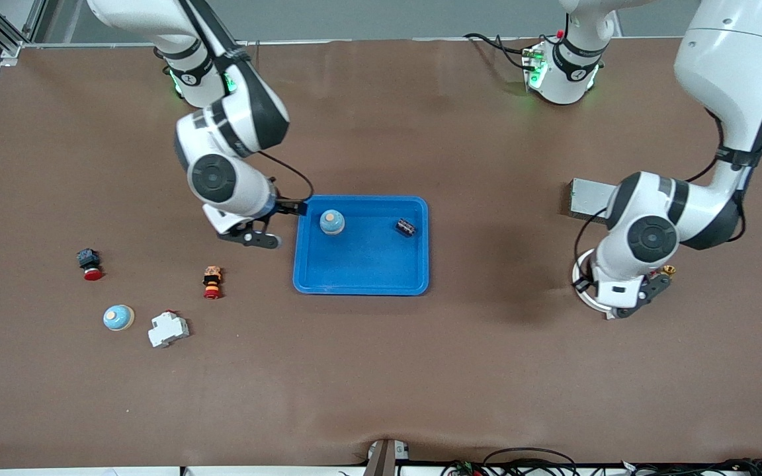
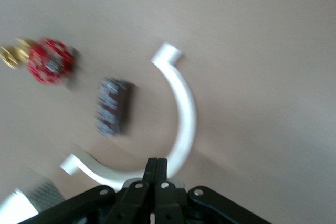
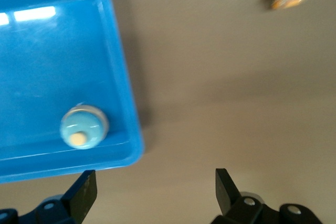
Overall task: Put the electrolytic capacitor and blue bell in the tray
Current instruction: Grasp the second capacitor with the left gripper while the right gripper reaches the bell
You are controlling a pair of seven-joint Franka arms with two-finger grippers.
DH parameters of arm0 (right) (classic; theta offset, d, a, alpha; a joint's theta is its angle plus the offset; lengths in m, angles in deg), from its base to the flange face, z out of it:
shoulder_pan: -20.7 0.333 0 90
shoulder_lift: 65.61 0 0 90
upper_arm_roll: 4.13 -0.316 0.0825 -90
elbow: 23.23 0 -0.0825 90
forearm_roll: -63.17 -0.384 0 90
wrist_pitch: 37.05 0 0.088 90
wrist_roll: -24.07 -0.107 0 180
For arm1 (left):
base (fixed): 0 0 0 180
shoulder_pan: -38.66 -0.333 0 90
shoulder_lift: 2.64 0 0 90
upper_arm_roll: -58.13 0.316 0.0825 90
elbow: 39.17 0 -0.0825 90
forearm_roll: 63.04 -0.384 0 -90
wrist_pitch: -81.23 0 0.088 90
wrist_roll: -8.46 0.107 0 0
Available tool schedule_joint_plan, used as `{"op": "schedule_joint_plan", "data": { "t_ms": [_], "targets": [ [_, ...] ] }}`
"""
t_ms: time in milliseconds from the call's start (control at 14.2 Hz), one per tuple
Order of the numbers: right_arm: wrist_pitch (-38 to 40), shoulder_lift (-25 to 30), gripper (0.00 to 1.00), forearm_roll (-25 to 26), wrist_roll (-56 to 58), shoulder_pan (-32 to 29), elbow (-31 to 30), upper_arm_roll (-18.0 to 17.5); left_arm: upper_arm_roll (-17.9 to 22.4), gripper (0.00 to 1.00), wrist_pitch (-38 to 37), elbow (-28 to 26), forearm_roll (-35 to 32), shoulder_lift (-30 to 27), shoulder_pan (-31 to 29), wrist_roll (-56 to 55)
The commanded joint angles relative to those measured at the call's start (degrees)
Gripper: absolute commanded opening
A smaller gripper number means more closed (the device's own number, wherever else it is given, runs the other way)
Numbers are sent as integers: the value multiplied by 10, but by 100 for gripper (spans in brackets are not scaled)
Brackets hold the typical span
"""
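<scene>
- Even, bright overhead light fills the front view; soft shadows pool on the brown table mat [image 1: 381,370].
- White glare streaks the shallow bright-blue plastic tray [image 3: 123,103].
- Left wrist view smears with motion blur; the white curved plastic ring [image 2: 184,114] stays readable.

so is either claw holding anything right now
No, nothing is held. The right claw is open beside the tray, which holds the blue bell. The left claw is shut on nothing, over a white ring.
</scene>
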Motion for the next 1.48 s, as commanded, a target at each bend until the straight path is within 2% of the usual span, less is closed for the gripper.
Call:
{"op": "schedule_joint_plan", "data": {
  "t_ms": [0,70,141,211,281,422,562,703,773,984,1195,1406],
  "targets": [
    [21,35,100,45,99,-50,-8,-10,-7,0,5,-16,-23,2,-30,29],
    [26,43,100,52,145,-73,-8,-10,-7,18,7,-17,-24,7,-36,31],
    [28,49,100,63,180,-93,-9,-9,-7,29,12,-21,-24,10,-38,34],
    [27,53,100,81,215,-113,-9,-10,-6,50,20,-24,-25,12,-39,39],
    [24,54,100,95,247,-131,-8,-10,-5,63,31,-27,-25,15,-46,42],
    [15,53,100,103,317,-167,-5,-10,-5,69,58,-34,-26,27,-58,52],
    [-3,50,100,111,386,-199,1,-10,-5,69,68,-35,-38,35,-66,54],
    [-30,48,100,135,452,-228,5,-10,-5,63,76,-34,-40,41,-67,54],
    [-54,46,100,148,486,-244,5,-10,-5,54,82,-34,-40,46,-67,54],
    [-128,28,100,164,593,-293,5,-10,-6,1,83,-35,-40,48,-66,53],
    [-195,-12,100,164,658,-328,5,-10,-9,0,74,-37,-40,20,-65,56],
    [-241,-56,100,164,688,-342,18,-10,-52,0,29,-36,-30,-19,-66,51]
  ]
}}
